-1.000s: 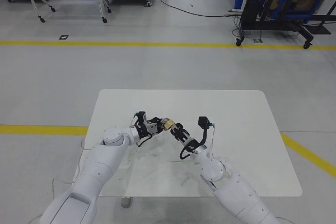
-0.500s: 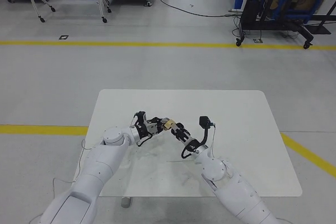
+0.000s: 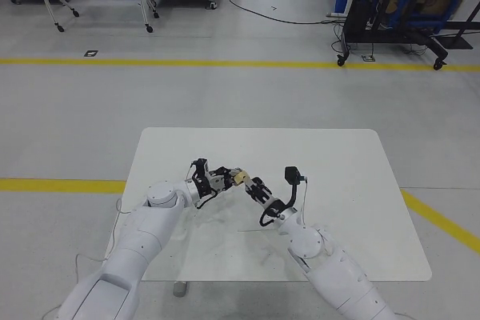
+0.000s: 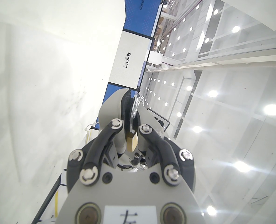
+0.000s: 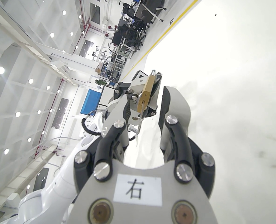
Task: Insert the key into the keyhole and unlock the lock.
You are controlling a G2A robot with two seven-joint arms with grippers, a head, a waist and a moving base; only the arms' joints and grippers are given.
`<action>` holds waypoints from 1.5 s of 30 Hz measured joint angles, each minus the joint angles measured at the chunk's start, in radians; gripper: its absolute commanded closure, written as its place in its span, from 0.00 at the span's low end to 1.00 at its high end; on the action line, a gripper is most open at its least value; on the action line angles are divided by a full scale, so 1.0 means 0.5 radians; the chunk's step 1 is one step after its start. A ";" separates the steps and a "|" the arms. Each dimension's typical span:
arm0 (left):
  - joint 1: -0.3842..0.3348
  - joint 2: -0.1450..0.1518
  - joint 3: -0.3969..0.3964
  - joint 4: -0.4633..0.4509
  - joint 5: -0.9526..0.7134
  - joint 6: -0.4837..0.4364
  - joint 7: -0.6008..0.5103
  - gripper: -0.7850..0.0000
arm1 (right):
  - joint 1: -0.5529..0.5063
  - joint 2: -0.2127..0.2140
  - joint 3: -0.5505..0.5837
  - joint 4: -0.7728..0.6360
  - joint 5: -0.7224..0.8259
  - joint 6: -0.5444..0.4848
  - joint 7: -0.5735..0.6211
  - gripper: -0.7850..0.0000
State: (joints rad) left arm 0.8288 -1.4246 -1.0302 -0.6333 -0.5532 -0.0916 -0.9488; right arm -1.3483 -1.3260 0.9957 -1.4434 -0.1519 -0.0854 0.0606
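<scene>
Left gripper [image 4: 132, 117] clamps brass padlock [image 5: 146, 92] aloft, keyhole [image 5: 143, 103] presented to right gripper [image 3: 255, 190], whose fingers [image 5: 175, 103] stand apart around what looks like the key [image 5: 140, 117].

Brass lock [image 4: 132, 143] between fingers [image 4: 111, 110] of left tool [image 4: 131, 115]

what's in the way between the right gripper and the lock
nothing visible blocks it. the lock, clamped in the left gripper, points its keyhole end at the right gripper close by; only a shiny metal piece, probably the key, lies between them.
</scene>
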 measured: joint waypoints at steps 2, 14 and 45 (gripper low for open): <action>0.000 0.000 -0.002 -0.001 0.005 0.002 0.002 1.00 | -0.011 0.000 0.009 -0.010 -0.001 -0.002 0.006 0.63; 0.002 -0.001 -0.002 -0.011 0.042 0.009 0.023 1.00 | -0.111 0.018 0.095 -0.145 0.006 0.022 0.137 0.78; 0.001 0.003 0.047 -0.090 0.231 -0.069 -0.079 1.00 | -0.118 0.036 0.213 -0.207 -0.007 0.189 0.378 1.00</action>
State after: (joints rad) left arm 0.8292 -1.4233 -1.0068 -0.6781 -0.4378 -0.1261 -0.9882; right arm -1.4073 -1.3078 1.1020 -1.5467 -0.1553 0.0090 0.2498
